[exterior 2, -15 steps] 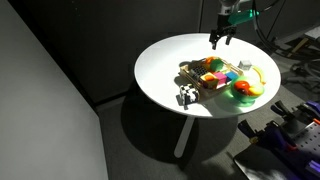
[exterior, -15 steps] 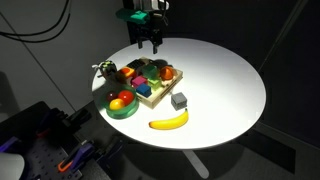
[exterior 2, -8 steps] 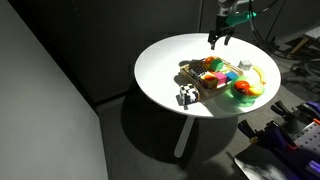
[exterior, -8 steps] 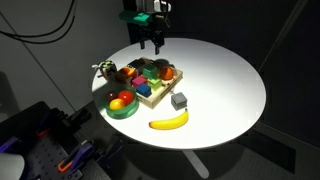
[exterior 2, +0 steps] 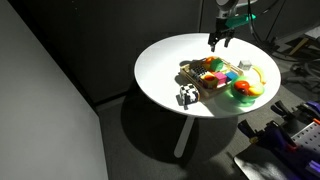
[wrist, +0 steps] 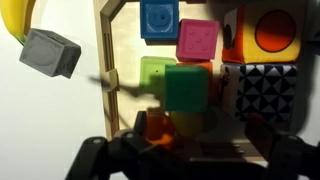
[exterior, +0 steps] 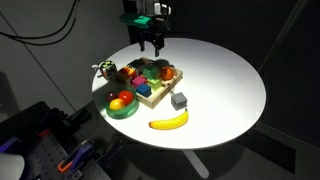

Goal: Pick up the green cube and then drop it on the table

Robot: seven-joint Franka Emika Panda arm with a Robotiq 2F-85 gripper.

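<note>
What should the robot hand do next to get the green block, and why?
Probably lower straight down with jaws open: the gripper hangs above the wooden tray, and the wrist view shows the green cube nearly centred below it, not yet grasped.

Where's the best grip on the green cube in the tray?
Probably from straight above, pinching the green cube across two opposite side faces, which stand raised above the blocks it rests on.
</note>
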